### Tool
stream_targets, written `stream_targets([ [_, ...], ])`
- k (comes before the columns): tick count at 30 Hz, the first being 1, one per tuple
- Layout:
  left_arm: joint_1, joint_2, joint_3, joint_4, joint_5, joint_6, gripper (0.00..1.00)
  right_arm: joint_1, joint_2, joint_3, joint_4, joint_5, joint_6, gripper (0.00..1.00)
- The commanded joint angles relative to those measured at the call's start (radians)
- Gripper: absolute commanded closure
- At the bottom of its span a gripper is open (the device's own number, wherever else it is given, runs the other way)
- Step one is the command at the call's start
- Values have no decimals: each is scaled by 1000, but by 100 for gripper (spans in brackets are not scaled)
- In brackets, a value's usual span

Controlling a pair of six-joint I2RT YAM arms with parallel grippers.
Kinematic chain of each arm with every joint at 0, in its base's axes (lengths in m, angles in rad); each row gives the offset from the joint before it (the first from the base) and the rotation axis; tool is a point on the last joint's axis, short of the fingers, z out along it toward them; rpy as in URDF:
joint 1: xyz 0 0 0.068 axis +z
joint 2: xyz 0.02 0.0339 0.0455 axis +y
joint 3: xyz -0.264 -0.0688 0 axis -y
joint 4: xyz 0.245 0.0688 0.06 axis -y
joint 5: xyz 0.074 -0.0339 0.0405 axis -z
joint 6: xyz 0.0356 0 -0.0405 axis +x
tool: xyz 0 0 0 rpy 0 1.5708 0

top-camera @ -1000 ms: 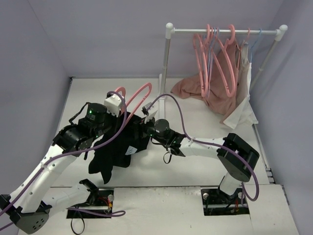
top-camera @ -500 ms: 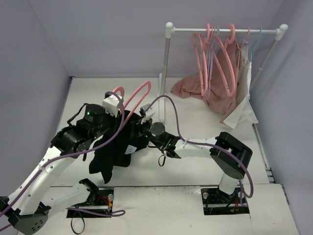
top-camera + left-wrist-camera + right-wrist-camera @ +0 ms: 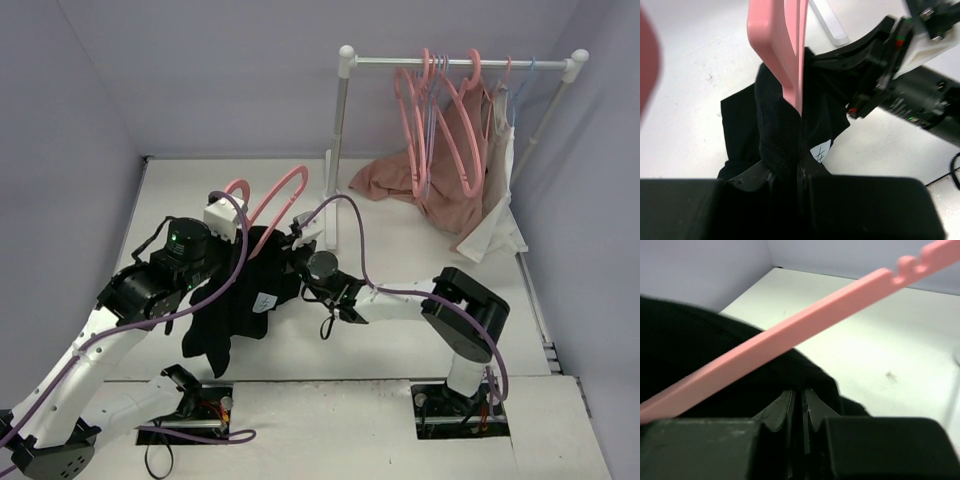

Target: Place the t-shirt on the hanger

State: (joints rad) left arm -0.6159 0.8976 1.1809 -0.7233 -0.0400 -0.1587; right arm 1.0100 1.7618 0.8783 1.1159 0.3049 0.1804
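Left gripper clamps t-shirt. Right gripper is pinched shut on t-shirt, just under the hanger arm, which runs far-right past it.

No legible txt, brand names or nos. anywhere. Only candidate: small white label on the black t-shirt, w/ faint crossed marks in left wrist view. Too blurry to read, too small from top.

White table bears a crumpled pink garment and a rack.
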Motion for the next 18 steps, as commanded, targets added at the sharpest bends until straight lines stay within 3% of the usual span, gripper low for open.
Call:
stream_targets([
  [1,-4,-10,12,59,-39,9,100,-79,-142,-45,33,33,-24,100],
  [11,-4,-75,-10,62,37,115,100,-314,-232,-61,-178,-236,0,100],
  [18,-4,-68,-20,33,6,156,100,-447,-266,-68,-261,-296,62,100],
])
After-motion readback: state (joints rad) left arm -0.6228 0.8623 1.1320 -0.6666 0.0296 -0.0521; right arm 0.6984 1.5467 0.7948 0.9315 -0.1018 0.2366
